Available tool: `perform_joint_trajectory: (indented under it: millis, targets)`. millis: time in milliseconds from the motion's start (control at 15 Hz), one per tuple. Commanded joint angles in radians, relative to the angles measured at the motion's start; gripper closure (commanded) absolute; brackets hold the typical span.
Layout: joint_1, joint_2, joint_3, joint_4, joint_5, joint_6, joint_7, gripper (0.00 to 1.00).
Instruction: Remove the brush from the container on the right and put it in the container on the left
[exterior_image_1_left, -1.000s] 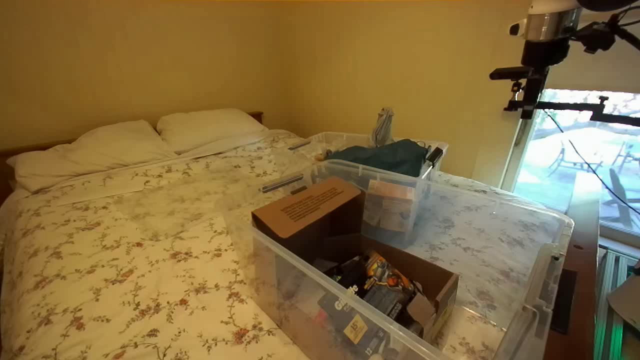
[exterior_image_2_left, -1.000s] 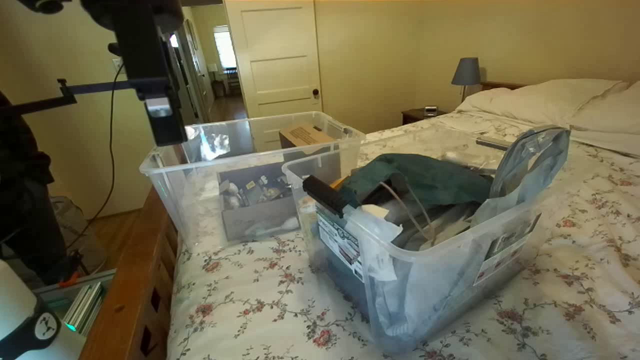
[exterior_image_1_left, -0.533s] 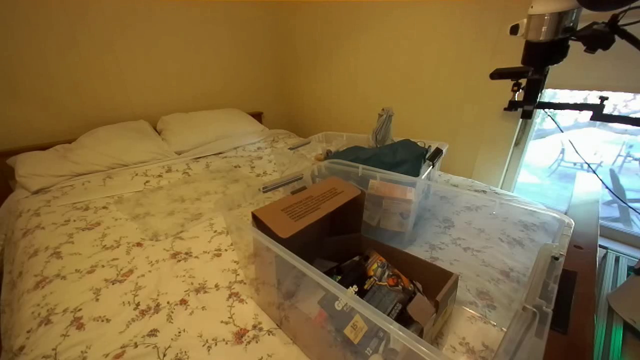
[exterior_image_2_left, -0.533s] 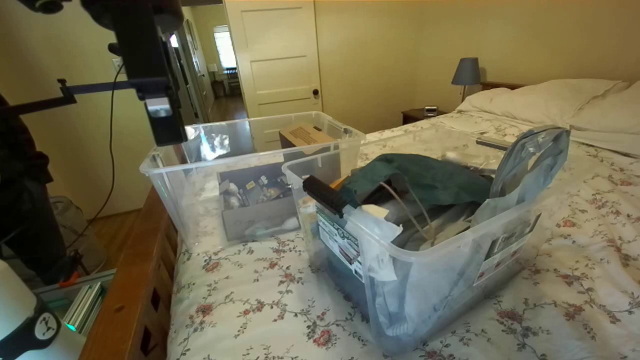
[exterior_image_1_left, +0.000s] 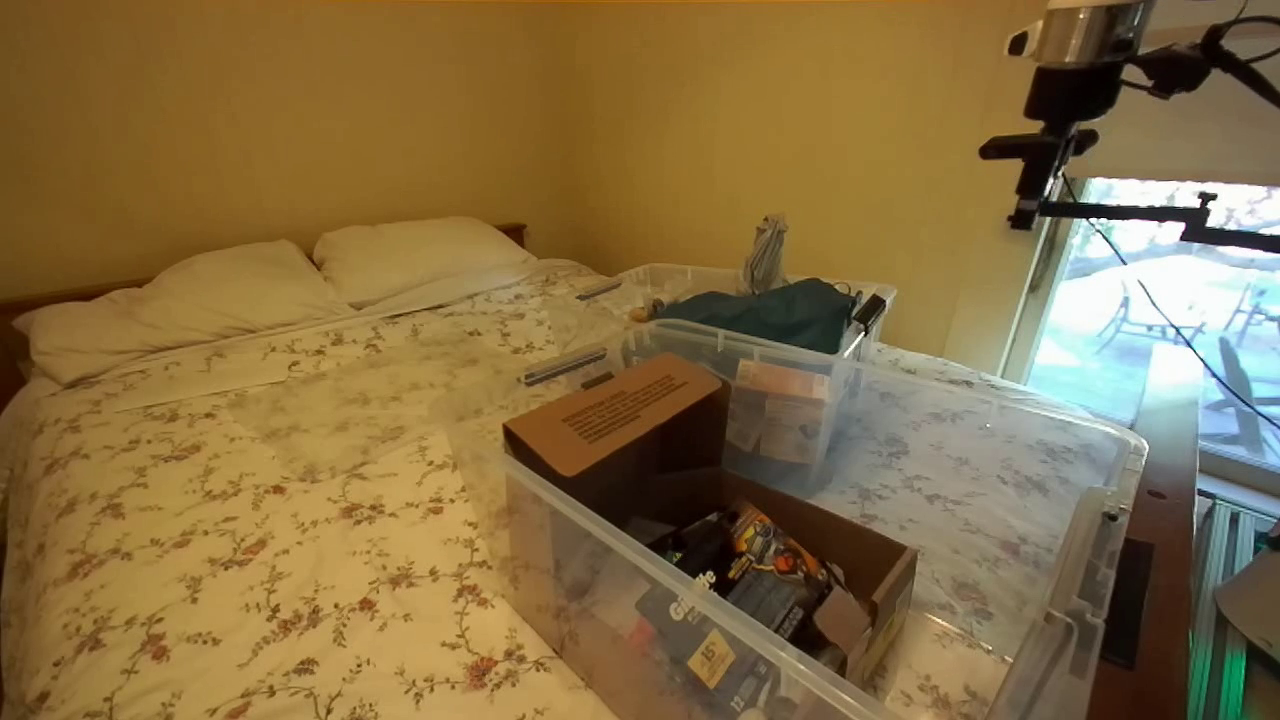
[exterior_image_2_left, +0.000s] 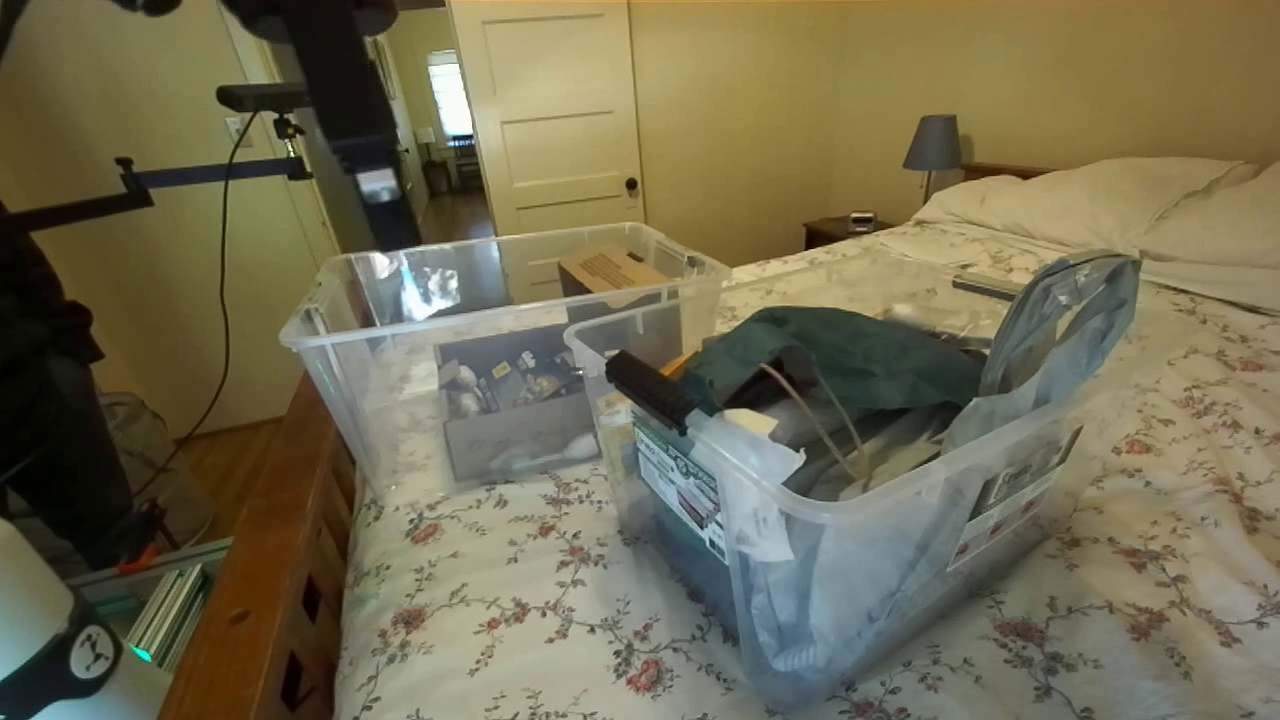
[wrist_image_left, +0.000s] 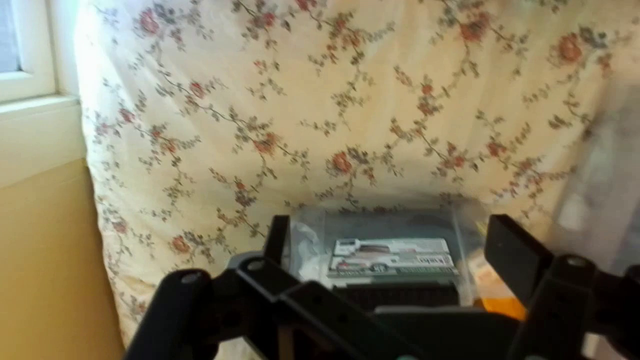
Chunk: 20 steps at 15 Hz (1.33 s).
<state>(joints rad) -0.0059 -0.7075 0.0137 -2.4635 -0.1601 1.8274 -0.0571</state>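
Observe fingers (wrist_image_left: 517, 255) spread wide apart, held high. Cannot identify brush with certainty; note black ribbed bar (exterior_image_2_left: 650, 391) on rim of clear container (exterior_image_2_left: 838, 514), beside green cloth (exterior_image_2_left: 840, 355).

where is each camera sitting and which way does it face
In an exterior view: near the tub holding a cardboard box, facing across the bed to the pillows; the arm hangs upper right.
In an exterior view: near the green-cloth tub, facing the door and lamp; arm upper left, white robot part lower left.
Wrist view: at the wrist, looking down past the claw, fingers apart along the bottom, onto the bed and the green-cloth tub's label.
Shared by both exterior views: both tubs, bed and arm.
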Motion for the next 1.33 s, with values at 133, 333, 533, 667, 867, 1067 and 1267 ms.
perform_joint_trajectory:
  millis: [133,333,533,667,867,1067,1267]
  targets:
    - [0.069,0.222,0.103,0.233,0.231,0.188,0.264,0.0]
    - [0.047,0.366,0.187,0.383,0.241,0.255,0.482,0.0]
    - [0.025,0.529,0.22,0.559,0.201,0.232,0.67,0.0]
    - [0.028,0.629,0.208,0.667,0.198,0.178,0.753,0.0]
    - [0.056,0.588,0.178,0.6,0.206,0.222,0.711,0.0]
    - [0.058,0.628,0.174,0.64,0.207,0.208,0.726,0.0]
    - [0.061,0.694,0.199,0.725,0.092,0.144,0.96,0.0]
